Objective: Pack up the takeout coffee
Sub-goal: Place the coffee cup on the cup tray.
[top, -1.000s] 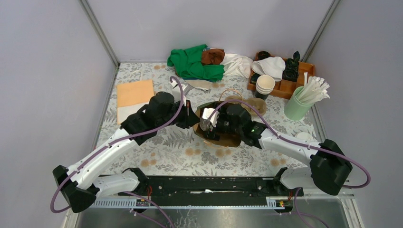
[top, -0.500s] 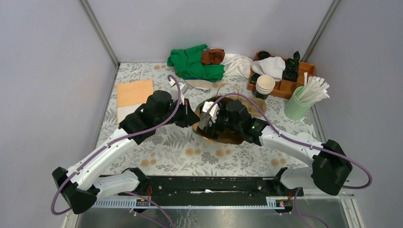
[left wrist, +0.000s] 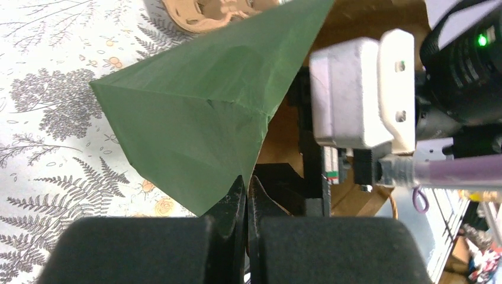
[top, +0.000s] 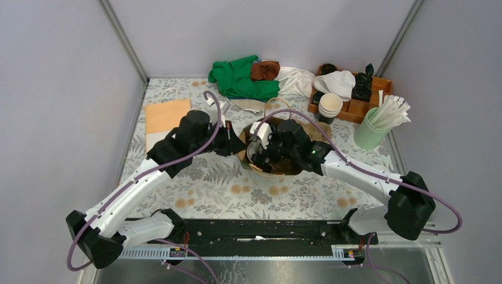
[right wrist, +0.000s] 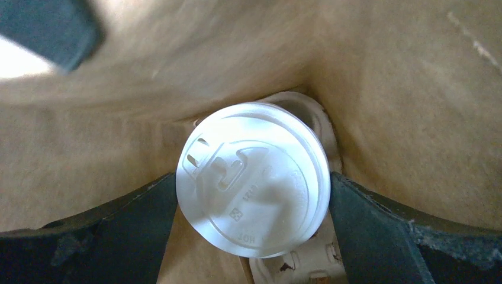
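Floral tabletop [top: 284, 189], inside brown bag [right wrist: 385, 89], takeout coffee [right wrist: 251, 177] clamped between right fingers [right wrist: 118, 236], left fingers [left wrist: 232, 204] pinching bag edge

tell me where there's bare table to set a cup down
Free: floral tablecloth in front of the brown paper bag, between the arms, and between the bag and the pale green straw cup. Crowded: the back edge, with crumpled green cloth and wooden tray.

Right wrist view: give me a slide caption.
Right gripper holds the lidded takeout coffee inside the brown paper bag.
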`<act>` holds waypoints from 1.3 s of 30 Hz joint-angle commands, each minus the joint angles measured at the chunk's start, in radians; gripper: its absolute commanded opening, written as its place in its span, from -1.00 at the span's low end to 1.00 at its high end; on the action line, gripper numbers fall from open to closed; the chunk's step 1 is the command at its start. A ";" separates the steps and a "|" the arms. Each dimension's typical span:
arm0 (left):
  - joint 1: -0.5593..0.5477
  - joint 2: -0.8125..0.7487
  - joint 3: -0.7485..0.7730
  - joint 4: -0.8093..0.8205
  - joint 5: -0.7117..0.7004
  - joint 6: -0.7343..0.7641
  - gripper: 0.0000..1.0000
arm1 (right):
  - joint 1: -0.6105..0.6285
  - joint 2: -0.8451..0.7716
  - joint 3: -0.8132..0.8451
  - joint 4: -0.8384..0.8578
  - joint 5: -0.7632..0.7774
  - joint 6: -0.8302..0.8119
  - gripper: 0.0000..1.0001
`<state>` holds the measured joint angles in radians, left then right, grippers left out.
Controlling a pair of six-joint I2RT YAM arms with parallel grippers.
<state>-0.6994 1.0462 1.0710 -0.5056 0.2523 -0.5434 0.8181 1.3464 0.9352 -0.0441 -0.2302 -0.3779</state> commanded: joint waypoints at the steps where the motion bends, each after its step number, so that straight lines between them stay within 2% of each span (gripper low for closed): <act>1: 0.089 0.008 0.021 0.038 0.078 -0.067 -1.00 | -0.011 0.013 0.078 -0.100 -0.047 0.026 0.99; 5: 0.140 0.091 0.091 -0.025 0.166 -0.076 -1.00 | -0.012 0.053 0.118 -0.193 -0.035 0.083 0.99; 10: 0.143 0.176 0.172 -0.107 0.229 -0.047 -0.99 | -0.010 0.093 0.128 -0.229 -0.022 0.109 0.99; 20: 0.143 0.205 0.212 -0.141 0.229 -0.036 -0.88 | -0.012 0.102 0.146 -0.118 0.007 0.155 0.99; 25: 0.143 0.256 0.275 -0.191 0.241 -0.036 -0.82 | -0.010 0.041 0.109 -0.063 -0.021 0.052 0.99; 31: 0.146 0.270 0.286 -0.198 0.244 -0.053 -0.81 | -0.008 -0.059 -0.011 0.000 -0.113 -0.195 0.99; 34: 0.148 0.270 0.288 -0.200 0.239 -0.054 -0.81 | -0.010 -0.104 -0.049 0.077 -0.110 -0.164 0.99; 39: 0.156 0.270 0.299 -0.216 0.216 -0.054 -0.78 | -0.011 -0.148 -0.071 0.093 -0.124 -0.143 0.99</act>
<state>-0.5541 1.3132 1.3155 -0.7189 0.4709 -0.5961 0.8139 1.2472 0.8730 -0.0334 -0.3134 -0.5003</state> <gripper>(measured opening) 0.105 0.994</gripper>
